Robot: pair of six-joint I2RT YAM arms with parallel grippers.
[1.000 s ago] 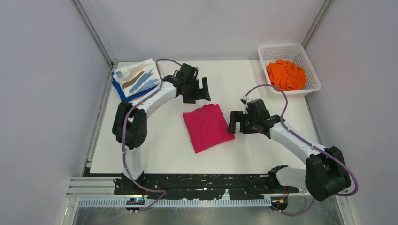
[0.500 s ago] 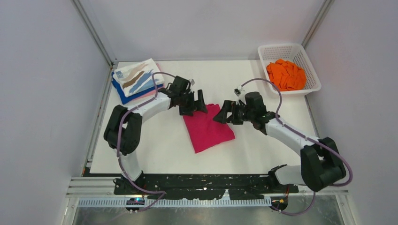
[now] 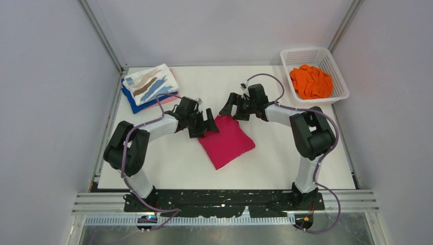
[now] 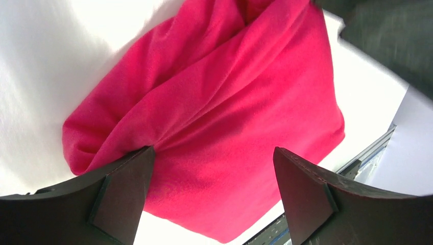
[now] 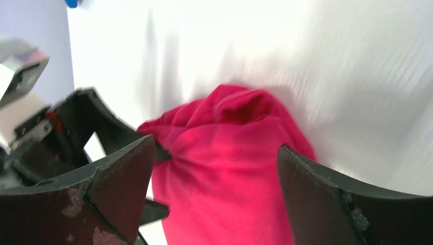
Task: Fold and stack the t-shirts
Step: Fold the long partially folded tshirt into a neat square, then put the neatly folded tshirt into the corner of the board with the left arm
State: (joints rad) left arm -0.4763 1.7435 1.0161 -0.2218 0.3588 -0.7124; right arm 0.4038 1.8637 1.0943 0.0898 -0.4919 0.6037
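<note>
Top external: folded magenta t-shirt lies mid-table, left gripper and right gripper both spread at its far edge, gripping nothing; next, I judge, pinch its corners and carry it to the far-left stack.

This looks like a robotics lab cell, not a home. A white tabletop is boxed in by plain pale grey panels set in aluminium profile posts. The left arm and right arm trail looped cables and stand on a black mounting plate above a slotted cable duct. A small lit unit, perhaps a controller board, sits there. The only household goods are folded t-shirts and a white lattice basket with crumpled orange cloth in it.
</note>
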